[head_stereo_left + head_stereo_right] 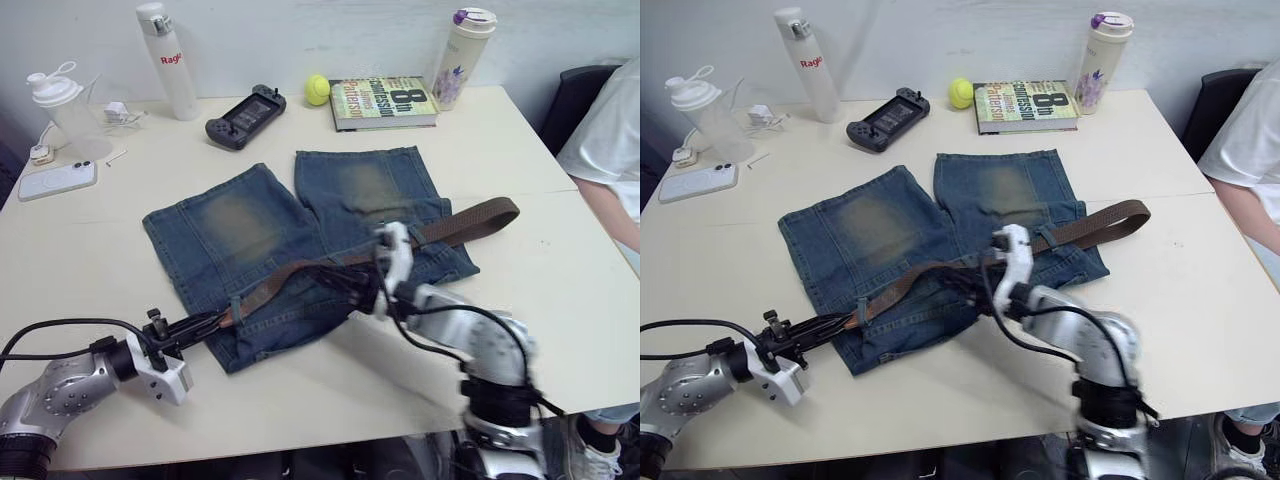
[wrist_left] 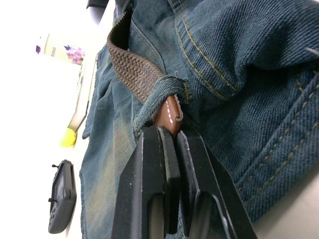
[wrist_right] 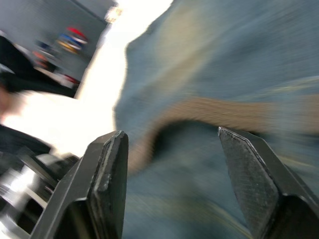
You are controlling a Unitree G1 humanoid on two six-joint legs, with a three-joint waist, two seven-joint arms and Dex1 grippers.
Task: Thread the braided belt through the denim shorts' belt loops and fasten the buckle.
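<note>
I see the braided belt point(image 1: 300, 275) lying across the waistband of the denim shorts point(image 1: 240, 235) at table centre, its free end looping toward three o'clock. My left gripper point(image 2: 172, 144) pinches the belt's leather tip just past a belt loop point(image 2: 162, 94), as the left wrist view shows. My right gripper point(image 3: 172, 164) is spread above the strap. Bottles point(image 1: 168, 60) stand at twelve o'clock, their contents hidden.

Far edge: tall white insulated bottle with red lettering point(image 1: 168, 60), black handheld game controller point(image 1: 245, 116), yellow-green ball point(image 1: 317, 89), thick hardcover book point(image 1: 383, 101), cream floral tumbler with purple lid point(image 1: 463, 56).
Left end: clear shaker bottle point(image 1: 64, 108), white phone point(image 1: 56, 180).
Surface: pale bench point(image 1: 520, 150).
</note>
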